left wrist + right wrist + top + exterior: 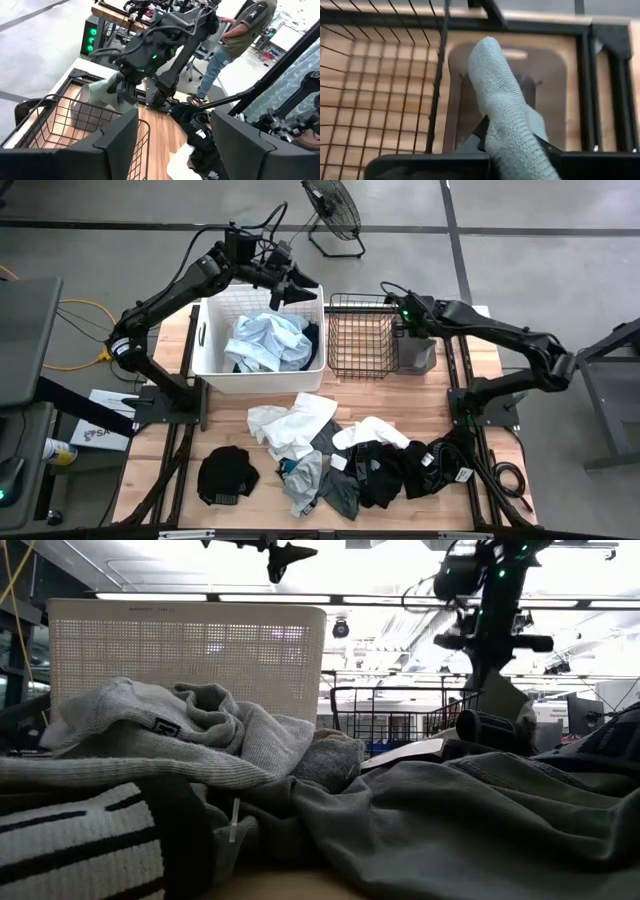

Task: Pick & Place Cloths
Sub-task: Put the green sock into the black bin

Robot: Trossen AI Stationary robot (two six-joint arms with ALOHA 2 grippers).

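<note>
Grey cloth (507, 115) hangs from right hand (512, 142) beside wire basket (375, 90)

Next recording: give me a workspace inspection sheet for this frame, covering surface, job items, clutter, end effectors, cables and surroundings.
Surface: wooden table, bare at its left edge.
Job's things: mixed cloths heaped across the table's near half; light blue cloths in the white plastic tub; a grey cloth hangs from the right end effector.
Clutter: black wire basket, no cloth seen in it.
End effectors: left end effector open and empty, above the tub's far rim; right end effector shut on the grey cloth, just right of the basket.
Cables: yellow cable on the floor to the left; black cable near the table's right corner.
Surroundings: floor fan beyond the table; a person standing in the room.
</note>
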